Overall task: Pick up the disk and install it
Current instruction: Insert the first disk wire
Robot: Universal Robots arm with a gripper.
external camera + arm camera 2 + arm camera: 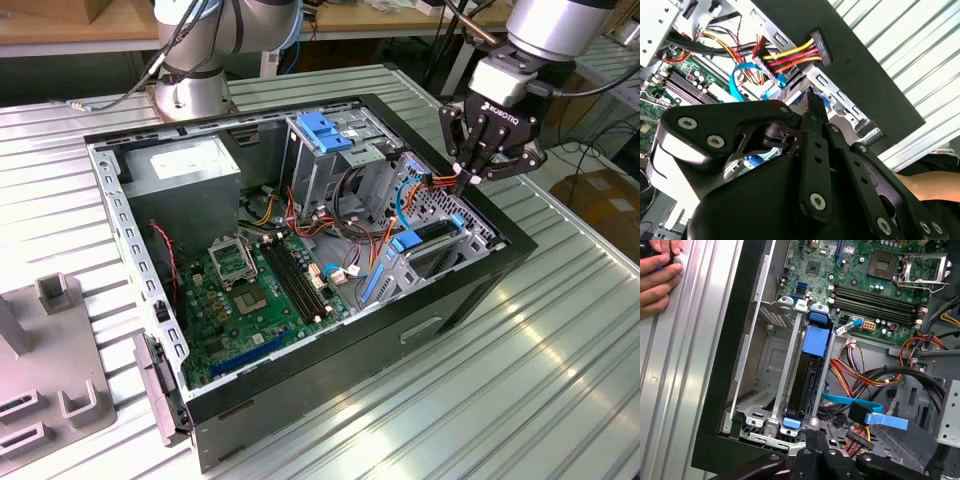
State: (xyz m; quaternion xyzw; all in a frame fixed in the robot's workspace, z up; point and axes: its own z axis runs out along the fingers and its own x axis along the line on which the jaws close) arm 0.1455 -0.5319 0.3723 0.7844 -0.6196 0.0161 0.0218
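One gripper hangs just above the drive bay at the case's edge, and its fingers are closed. The disk sits right beneath it, edge-on in the bay, black body with blue plastic bracket tabs at both ends, slotted between thin silver sheet-metal rails. Close beside the gripper dangle the power cable bundle, glossy red, yellow and orange strands, and a flat blue data cable. My worry: those limp wires could snag the fingers, or the disk could sit crooked against the stiff rails. A hand rests on the ribbed metal table.
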